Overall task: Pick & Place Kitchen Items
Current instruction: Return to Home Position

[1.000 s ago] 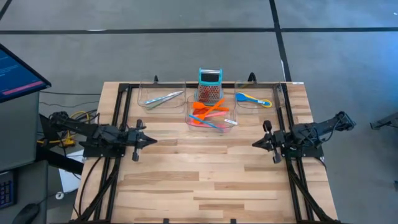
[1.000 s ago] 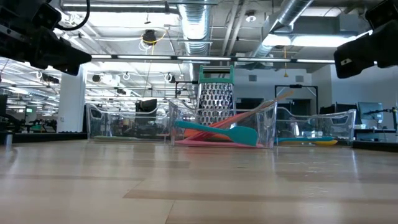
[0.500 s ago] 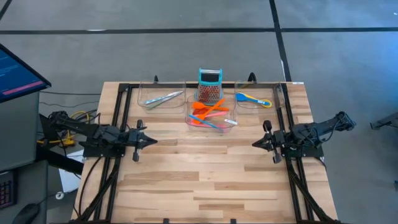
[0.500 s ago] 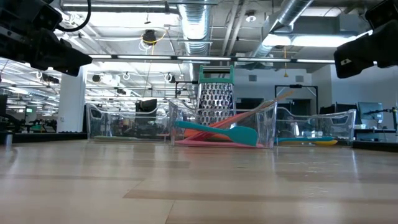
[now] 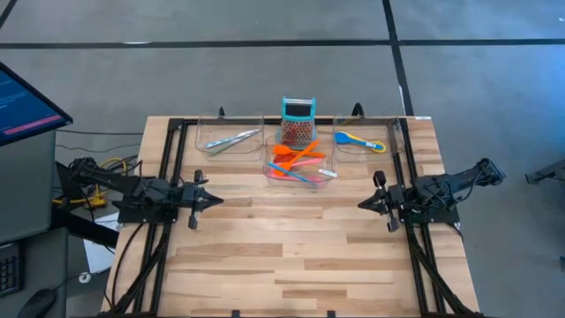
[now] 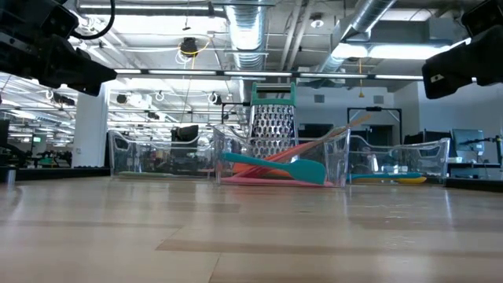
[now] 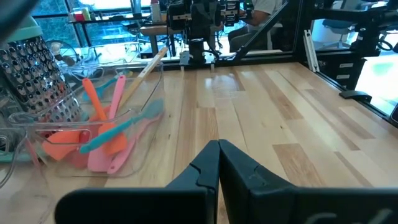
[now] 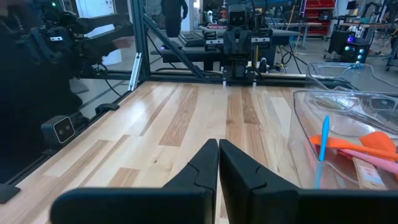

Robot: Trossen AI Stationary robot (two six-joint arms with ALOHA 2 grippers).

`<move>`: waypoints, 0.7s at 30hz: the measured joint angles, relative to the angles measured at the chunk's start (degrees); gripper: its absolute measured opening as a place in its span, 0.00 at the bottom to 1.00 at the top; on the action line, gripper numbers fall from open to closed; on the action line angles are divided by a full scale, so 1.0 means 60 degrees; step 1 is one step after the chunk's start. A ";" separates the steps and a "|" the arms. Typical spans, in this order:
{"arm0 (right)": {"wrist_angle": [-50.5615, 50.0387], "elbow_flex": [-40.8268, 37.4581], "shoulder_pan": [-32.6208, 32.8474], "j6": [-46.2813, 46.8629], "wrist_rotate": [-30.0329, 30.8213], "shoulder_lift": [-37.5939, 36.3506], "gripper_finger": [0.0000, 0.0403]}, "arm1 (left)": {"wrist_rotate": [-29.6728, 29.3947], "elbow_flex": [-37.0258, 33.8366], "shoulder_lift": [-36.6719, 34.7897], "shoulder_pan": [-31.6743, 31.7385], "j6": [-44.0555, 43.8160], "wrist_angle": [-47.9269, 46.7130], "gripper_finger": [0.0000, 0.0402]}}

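along the far edge of the table [image 5: 291, 256], three clear trays in a row. in the left tray [image 5: 201, 131], only the metal tongs [image 5: 231, 140], lying flat and slanted. in the middle tray [image 5: 328, 179], a loose heap: orange spatulas [image 5: 296, 152] crossed on top, a pink spatula [image 5: 281, 174] low at the bottom, a blue spatula [image 5: 306, 176] slanting across the near side. in the right tray [image 5: 339, 150], a blue spoon [image 5: 350, 137] beside a yellow spoon [image 5: 376, 147]. just behind the middle tray, upright, a teal-topped grater [image 5: 298, 119].

left gripper [image 5: 215, 200] well above the left side of the table, pointing inward; fingers [image 7: 200, 171] pressed together tip to tip, nothing between them. right gripper [image 5: 363, 204] mirrored on the right side, pointing inward as well; fingers [image 8: 200, 169] likewise closed flat against each other and empty.

all utensils well apart from both pairs of fingers. heap in the middle tray ahead of each set of fingertips and off to the far side, roughly midway between the two. tongs farther back than the left fingertips, near the left arm's side. spoons farther back than the right fingertips, not touching them.
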 joint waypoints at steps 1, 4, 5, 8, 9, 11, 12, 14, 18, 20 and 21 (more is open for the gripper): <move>0.0000 0.0000 0.0000 0.0000 -0.0003 0.0000 0.02 | 0.0000 0.0000 0.0000 0.0000 0.0000 0.0000 0.00; 0.0000 0.0000 0.0000 0.0000 -0.0002 0.0000 0.02 | 0.0000 0.0000 0.0000 0.0000 0.0000 0.0016 0.00; 0.0000 0.0000 0.0000 0.0000 -0.0002 0.0000 0.02 | 0.0000 0.0000 0.0000 0.0000 0.0000 0.0022 0.00; 0.0000 0.0000 0.0000 0.0000 0.0001 0.0000 0.02 | 0.0000 0.0000 0.0000 0.0000 0.0000 0.0066 0.00; 0.0000 -0.0004 0.0000 0.0000 0.0001 0.0000 0.02 | 0.0000 0.0000 0.0000 0.0000 0.0000 0.0069 0.00; 0.0000 -0.0004 0.0000 0.0000 0.0001 0.0000 0.02 | 0.0000 0.0000 0.0000 -0.0001 0.0000 0.0072 0.00; 0.0000 -0.0004 0.0000 0.0000 0.0001 0.0000 0.02 | 0.0000 0.0000 0.0000 0.0000 0.0000 0.0075 0.00; 0.0000 -0.0004 0.0000 0.0000 0.0001 0.0000 0.02 | 0.0000 0.0000 0.0000 0.0000 0.0000 0.0082 0.00; 0.0000 -0.0004 0.0000 0.0000 0.0001 0.0000 0.02 | 0.0000 0.0000 0.0000 0.0000 0.0000 0.0142 0.00; 0.0000 -0.0004 0.0000 0.0000 0.0001 0.0000 0.02 | 0.0000 0.0000 0.0000 -0.0002 0.0000 0.0142 0.00; 0.0000 -0.0004 0.0000 0.0000 0.0001 0.0000 0.02 | 0.0000 0.0000 0.0000 -0.0001 0.0000 0.0142 0.00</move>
